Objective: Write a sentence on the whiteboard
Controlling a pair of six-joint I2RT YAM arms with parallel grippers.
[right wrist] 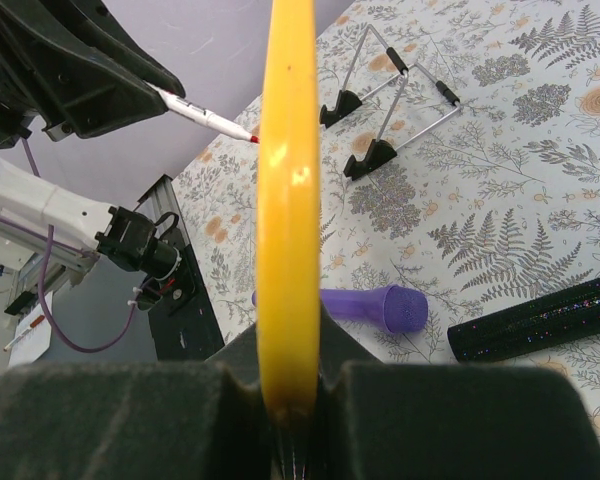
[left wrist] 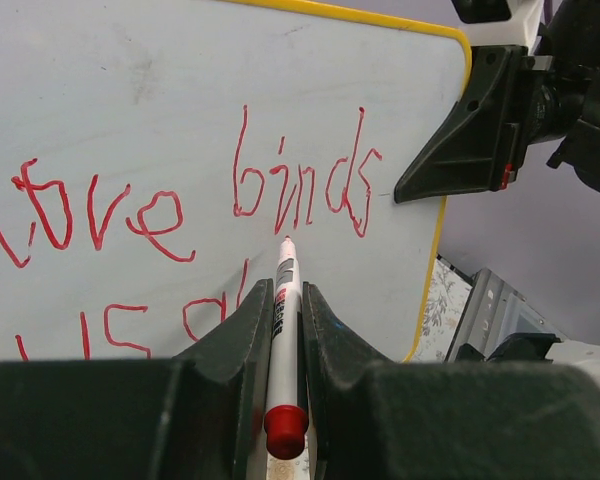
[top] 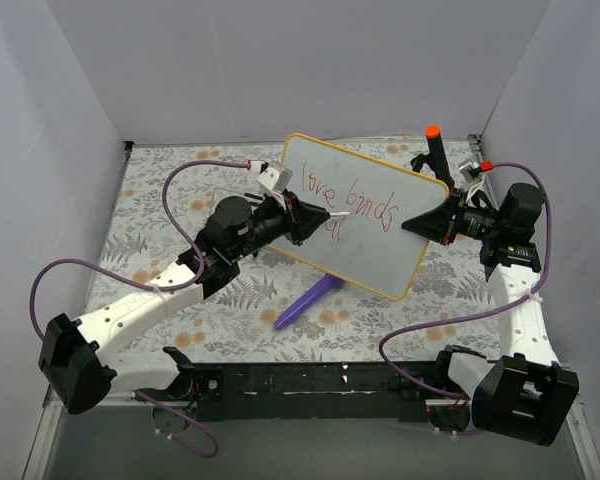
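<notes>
The tabletop (top: 140,225) has a cloth with leaves and flowers on it. The whiteboard (top: 375,255) is up off the tabletop and tilted, in the middle between the two arms. It is white with a thin yellow frame. The right claw (top: 425,222) is clamped tight on the board's yellow right edge and holds it up; from the right wrist the edge sits squeezed between the two black fingers (right wrist: 400,420). The left claw (left wrist: 286,300) is in front of the board's face. It is pinched together on a thin white marker (left wrist: 285,330) with a red end. The marker sticks straight out between the fingers. The sentence (left wrist: 300,190) is in thin red writing on the board. The top line looks like "love binds". A second line sits under it, and the left claw hides part of it. The marker's tip is right at the board, just under "binds", but I cannot tell if it touches. A purple tube (top: 305,302) lies on the tabletop below the board's low edge.
</notes>
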